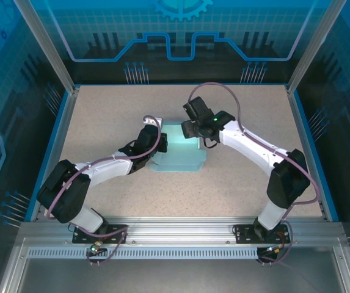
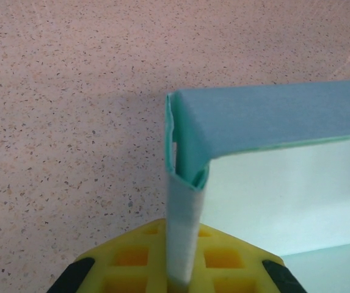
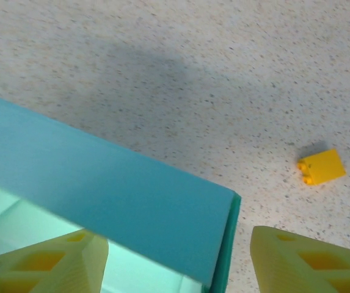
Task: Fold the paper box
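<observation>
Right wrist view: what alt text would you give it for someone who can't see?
A teal paper box wall crosses the lower left, its corner between the two yellow fingers of the open end effector. A small yellow block lies on the speckled table to the right.

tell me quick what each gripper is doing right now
Left gripper: closed, pinching an upright flap of the light blue-teal thin card paper box.
Right gripper: open, box wall between the jaws, not gripped.
</observation>
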`<act>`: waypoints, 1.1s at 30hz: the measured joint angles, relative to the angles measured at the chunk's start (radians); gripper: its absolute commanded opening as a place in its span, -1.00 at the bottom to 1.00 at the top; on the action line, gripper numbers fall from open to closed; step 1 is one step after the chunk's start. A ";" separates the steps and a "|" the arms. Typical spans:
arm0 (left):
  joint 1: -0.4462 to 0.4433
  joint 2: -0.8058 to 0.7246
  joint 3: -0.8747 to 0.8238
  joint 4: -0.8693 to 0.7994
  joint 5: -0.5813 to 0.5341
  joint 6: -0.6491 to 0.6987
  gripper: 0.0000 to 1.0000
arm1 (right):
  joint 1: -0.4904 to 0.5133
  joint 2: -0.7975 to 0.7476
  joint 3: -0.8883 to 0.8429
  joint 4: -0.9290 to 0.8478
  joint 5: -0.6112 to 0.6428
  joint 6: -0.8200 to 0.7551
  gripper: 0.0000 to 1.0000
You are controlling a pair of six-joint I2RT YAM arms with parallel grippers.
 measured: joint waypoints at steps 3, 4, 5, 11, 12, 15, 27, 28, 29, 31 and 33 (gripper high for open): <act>0.003 0.000 0.000 -0.001 0.000 0.000 -0.88 | -0.005 -0.032 -0.008 0.011 -0.052 -0.013 0.36; 0.004 0.000 0.000 -0.001 0.000 0.001 -0.89 | -0.007 -0.040 -0.011 0.012 -0.065 -0.018 0.37; 0.006 0.000 0.000 -0.001 0.002 0.002 -0.89 | -0.008 -0.050 -0.015 0.013 -0.079 -0.023 0.38; 0.051 0.000 0.002 -0.030 0.051 0.019 -0.89 | -0.023 -0.109 -0.045 0.018 -0.119 -0.064 0.40; 0.061 0.000 0.002 -0.040 0.064 0.026 -0.90 | -0.029 -0.117 -0.049 0.018 -0.120 -0.069 0.40; 0.076 0.004 0.002 -0.066 0.100 0.043 -0.89 | -0.056 -0.136 -0.062 0.018 -0.131 -0.083 0.40; 0.074 0.079 0.072 -0.198 0.320 0.192 -0.88 | -0.181 -0.162 -0.143 0.045 -0.279 -0.123 0.40; 0.074 0.092 0.089 -0.226 0.324 0.202 -0.88 | -0.191 -0.168 -0.150 0.045 -0.287 -0.124 0.40; 0.074 0.102 0.105 -0.253 0.326 0.211 -0.88 | -0.200 -0.173 -0.156 0.047 -0.292 -0.123 0.40; 0.074 0.124 0.148 -0.319 0.326 0.220 -0.88 | -0.217 -0.183 -0.168 0.048 -0.298 -0.124 0.40; 0.074 0.149 0.193 -0.377 0.326 0.230 -0.88 | -0.231 -0.186 -0.175 0.049 -0.300 -0.124 0.40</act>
